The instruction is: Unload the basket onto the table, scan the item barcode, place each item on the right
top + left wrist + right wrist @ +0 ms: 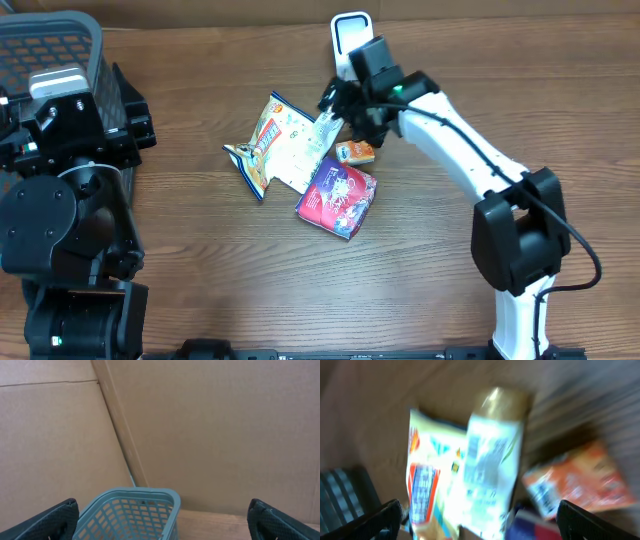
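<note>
Seemingly nothing is scanned yet: the right gripper (pixel 480 517), jaws wide and empty, hangs over the snack packets (pixel 287 146) in the overhead's upper middle, below the scanner (pixel 349 30); the left gripper (pixel 164 521) gapes empty, facing the basket (pixel 135 512).

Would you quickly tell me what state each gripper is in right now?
Left gripper: open, holding nothing.
Right gripper: open, holding nothing.

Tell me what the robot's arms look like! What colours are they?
The right arm is white tubes with chunky black joints, a black cable looping off its base, and a tiny green light near the wrist. The left arm is mostly black with big round joints. Both have dark fingers.
</note>
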Motion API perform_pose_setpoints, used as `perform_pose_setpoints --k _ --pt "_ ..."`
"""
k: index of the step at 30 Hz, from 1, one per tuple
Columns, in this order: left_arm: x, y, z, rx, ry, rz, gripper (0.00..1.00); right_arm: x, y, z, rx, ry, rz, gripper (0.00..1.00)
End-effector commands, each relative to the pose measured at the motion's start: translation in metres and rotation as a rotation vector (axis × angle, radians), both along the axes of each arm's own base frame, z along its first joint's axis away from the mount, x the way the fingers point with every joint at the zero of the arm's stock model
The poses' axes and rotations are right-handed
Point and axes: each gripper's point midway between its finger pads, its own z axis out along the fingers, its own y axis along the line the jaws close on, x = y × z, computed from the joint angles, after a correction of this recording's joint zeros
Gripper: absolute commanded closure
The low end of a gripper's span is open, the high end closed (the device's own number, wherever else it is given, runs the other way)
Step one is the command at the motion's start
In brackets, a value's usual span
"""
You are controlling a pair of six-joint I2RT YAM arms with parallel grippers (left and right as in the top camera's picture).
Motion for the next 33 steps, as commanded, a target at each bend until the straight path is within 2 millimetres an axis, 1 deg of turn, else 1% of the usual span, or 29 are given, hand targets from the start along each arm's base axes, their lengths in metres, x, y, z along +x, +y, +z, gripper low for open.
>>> perform_pose_setpoints --k 1,4,6,9,13,16,18,21,22,25,33 --pt "-0.002 0.001 0.001 0.000 -0.009 0.001 0.00 -0.017 0.036 0.020 -0.003 -0.072 0.122 0.00" --pt "-0.001 0.000 0.001 0.000 -0.009 -0.005 0.00 -0.018 0.045 0.021 -0.042 -0.119 0.124 0.00" --pt "0.000 -0.003 0.001 0.001 -0.009 -0.022 0.00 -0.019 0.048 0.021 -0.040 -0.119 0.124 0.00" --pt "0.000 -0.003 0.001 0.001 -0.009 -0.025 0.00 -0.020 0.045 0.016 -0.040 -0.096 0.087 0.00" --pt "0.000 -0.003 0.001 0.001 -0.009 -0.025 0.00 -0.013 0.033 0.005 -0.107 -0.112 0.047 0.00" --pt "0.000 -0.003 0.001 0.001 -0.009 -0.025 0.00 -0.010 0.037 -0.007 -0.104 -0.103 0.050 0.00" --pt "0.000 -0.003 0.001 0.001 -0.009 -0.025 0.00 -0.009 0.039 -0.019 -0.102 -0.081 0.030 0.00" --pt "0.000 -0.003 0.001 0.001 -0.009 -0.025 0.00 -0.012 0.037 -0.053 -0.116 0.000 -0.023 0.00" --pt "0.000 -0.003 0.001 0.001 -0.009 -0.025 0.00 -0.012 0.036 -0.062 -0.126 0.016 -0.026 0.00" --pt "0.000 -0.003 0.001 0.001 -0.009 -0.025 0.00 -0.015 0.036 -0.077 -0.135 0.045 -0.019 0.00" --pt "0.000 -0.003 0.001 0.001 -0.008 -0.025 0.00 -0.022 0.042 -0.079 -0.123 0.064 0.002 0.00"
